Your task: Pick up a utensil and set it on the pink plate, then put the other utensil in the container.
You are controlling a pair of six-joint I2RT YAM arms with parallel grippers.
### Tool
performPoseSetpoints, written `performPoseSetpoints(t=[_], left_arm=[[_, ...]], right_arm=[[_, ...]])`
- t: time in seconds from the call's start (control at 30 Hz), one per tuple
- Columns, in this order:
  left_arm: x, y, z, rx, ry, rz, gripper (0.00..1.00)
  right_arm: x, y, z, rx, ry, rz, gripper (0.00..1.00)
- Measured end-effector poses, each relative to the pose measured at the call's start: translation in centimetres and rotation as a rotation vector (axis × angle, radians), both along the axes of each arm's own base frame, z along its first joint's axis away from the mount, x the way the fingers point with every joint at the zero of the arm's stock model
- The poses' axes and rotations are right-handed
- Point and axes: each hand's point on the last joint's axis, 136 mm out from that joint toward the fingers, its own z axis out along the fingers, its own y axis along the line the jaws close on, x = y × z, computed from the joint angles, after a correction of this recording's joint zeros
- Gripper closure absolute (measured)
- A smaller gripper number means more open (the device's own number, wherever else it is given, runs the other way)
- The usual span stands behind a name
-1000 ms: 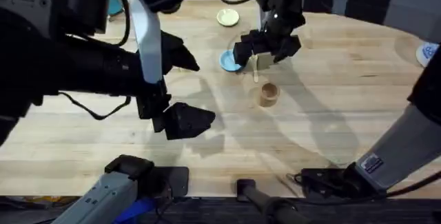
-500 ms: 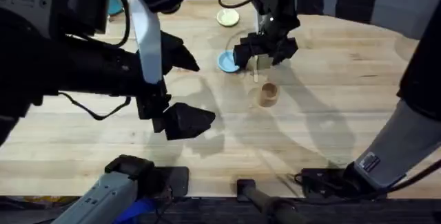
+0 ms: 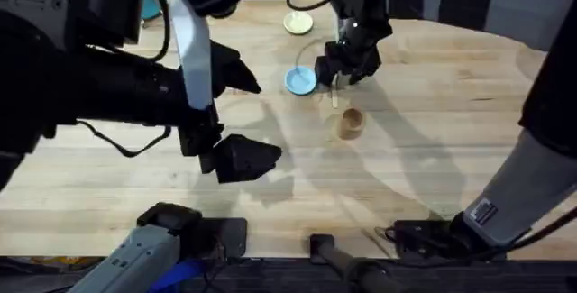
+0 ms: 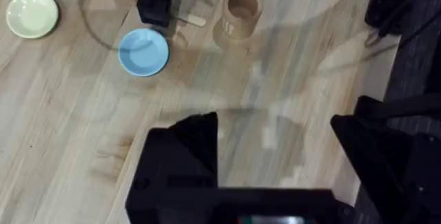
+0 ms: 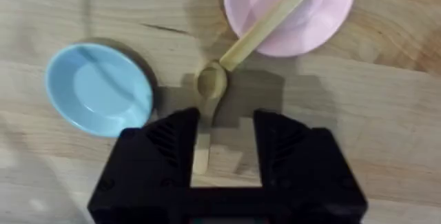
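Spoon (image 5: 209, 86) on pale wooden table (image 5: 386, 120)

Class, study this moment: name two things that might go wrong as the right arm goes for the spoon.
1. The bowl of the spoon lies right at the end of the fork that overhangs the pink plate; lifting it may knock the fork off.
2. The closing right gripper straddles the thin handle near its end, so the spoon may swing or slip before reaching the cup.
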Motion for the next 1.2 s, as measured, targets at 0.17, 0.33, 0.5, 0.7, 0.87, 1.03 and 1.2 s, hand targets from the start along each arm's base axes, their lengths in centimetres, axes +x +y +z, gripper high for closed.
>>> performPoseSetpoints(t=[0.17,0.33,0.5,0.7,0.87,1.03,1.2], left_arm=[[0.0,0.0,0.0,0.0,0.0,0.0,0.005],[0.0,0.0,0.0,0.0,0.0,0.0,0.005],[0.0,0.0,0.0,0.0,0.0,0.0,0.005],[0.0,0.0,0.0,0.0,0.0,0.0,0.005],[0.0,0.0,0.0,0.0,0.0,0.0,0.005],[0.0,0.0,0.0,0.0,0.0,0.0,0.004],[0.0,0.0,0.0,0.0,0.0,0.0,0.005]], right_arm=[[0.06,0.06,0.01,0.003,-0.002,0.0,0.624],[0.06,0.09,0.01,0.005,-0.002,0.0,0.727],[0.06,0.1,0.01,0.005,-0.002,0.0,0.817],[0.04,0.15,0.01,0.008,-0.001,0.001,0.913],[0.06,0.17,0.06,0.008,-0.001,0.001,0.959],[-0.21,0.04,0.06,0.003,0.011,0.001,0.968],[-0.31,-0.02,0.05,0.001,0.015,0.0,0.967]])
